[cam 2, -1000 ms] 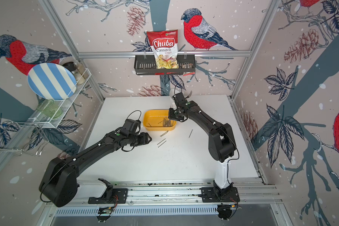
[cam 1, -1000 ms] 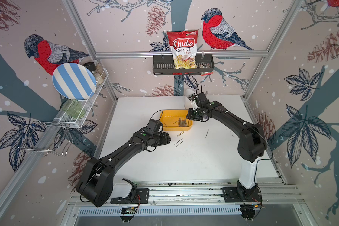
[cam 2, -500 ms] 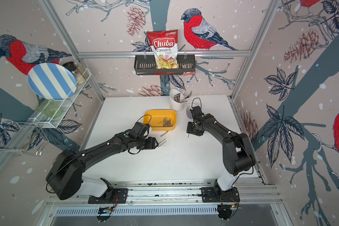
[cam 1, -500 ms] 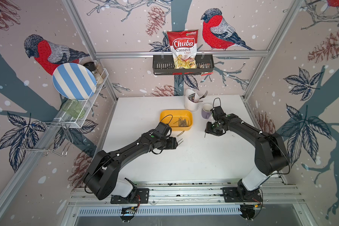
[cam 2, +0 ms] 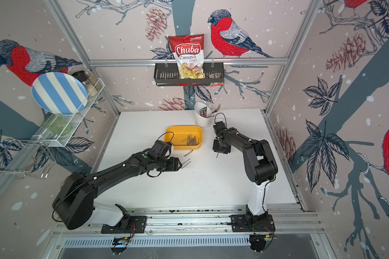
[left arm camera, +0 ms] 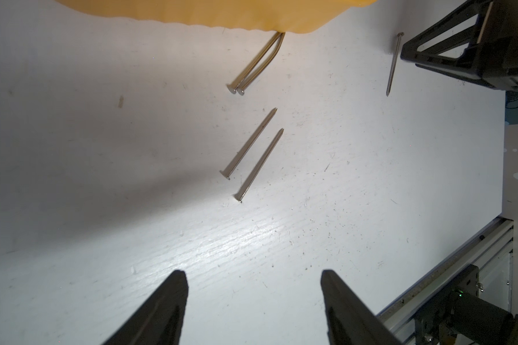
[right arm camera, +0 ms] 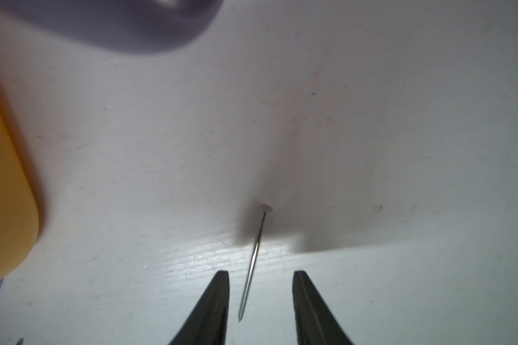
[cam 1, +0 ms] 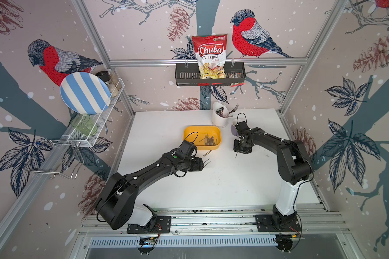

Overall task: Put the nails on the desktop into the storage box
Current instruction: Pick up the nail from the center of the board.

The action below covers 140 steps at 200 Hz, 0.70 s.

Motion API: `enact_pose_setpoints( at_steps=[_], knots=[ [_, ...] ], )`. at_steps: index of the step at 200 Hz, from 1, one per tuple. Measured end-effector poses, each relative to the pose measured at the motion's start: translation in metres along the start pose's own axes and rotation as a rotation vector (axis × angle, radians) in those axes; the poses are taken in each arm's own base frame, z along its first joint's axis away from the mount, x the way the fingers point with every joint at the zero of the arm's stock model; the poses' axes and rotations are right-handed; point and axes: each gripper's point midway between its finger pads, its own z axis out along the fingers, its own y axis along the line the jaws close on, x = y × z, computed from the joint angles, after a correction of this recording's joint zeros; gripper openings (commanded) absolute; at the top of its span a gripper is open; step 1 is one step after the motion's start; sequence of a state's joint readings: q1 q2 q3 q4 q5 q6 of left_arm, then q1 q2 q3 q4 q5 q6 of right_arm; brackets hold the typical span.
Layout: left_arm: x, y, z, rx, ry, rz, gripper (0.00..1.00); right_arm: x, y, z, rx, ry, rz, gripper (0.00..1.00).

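The yellow storage box (cam 1: 189, 132) (cam 2: 171, 131) holds several nails (cam 1: 209, 140). On the white desktop (cam 1: 211, 183), two nails (left arm camera: 256, 64) lie against the box wall (left arm camera: 210, 12). Two more nails (left arm camera: 248, 143) (cam 1: 206, 162) lie just ahead of my left gripper (left arm camera: 253, 277) (cam 1: 202, 164), which is open and empty. My right gripper (right arm camera: 260, 276) (cam 1: 240, 149) points down right of the box, open, straddling the tip of a single nail (right arm camera: 255, 254) (cam 1: 236, 155) that lies flat.
A purple mug (cam 1: 234, 130) (right arm camera: 117, 24) stands just behind the right gripper, and a white cutlery holder (cam 1: 219, 118) with a fork stands behind the box. The right gripper's frame (left arm camera: 461, 53) shows in the left wrist view.
The right arm has swung from over the box to the right and come down over the single nail. The left arm has reached further right, toward the two nails.
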State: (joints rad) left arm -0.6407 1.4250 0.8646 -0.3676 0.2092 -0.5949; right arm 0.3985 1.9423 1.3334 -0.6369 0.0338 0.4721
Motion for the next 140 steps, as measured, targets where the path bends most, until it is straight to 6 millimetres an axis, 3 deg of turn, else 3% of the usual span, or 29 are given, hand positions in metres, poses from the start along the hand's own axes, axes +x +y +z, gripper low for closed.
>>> enact_pose_setpoints(
  at_steps=[35,94,140],
  knots=[
    [-0.001,0.000,0.002,-0.003,0.005,0.000,0.76,0.003,-0.002,0.011,0.022,0.021,-0.005,0.36],
    [-0.004,-0.001,0.008,-0.009,0.015,-0.003,0.76,-0.002,0.000,0.016,0.034,0.010,-0.033,0.24],
    [-0.007,-0.003,0.010,-0.007,0.018,-0.003,0.76,-0.006,0.006,0.017,0.010,-0.011,-0.040,0.06]
  ],
)
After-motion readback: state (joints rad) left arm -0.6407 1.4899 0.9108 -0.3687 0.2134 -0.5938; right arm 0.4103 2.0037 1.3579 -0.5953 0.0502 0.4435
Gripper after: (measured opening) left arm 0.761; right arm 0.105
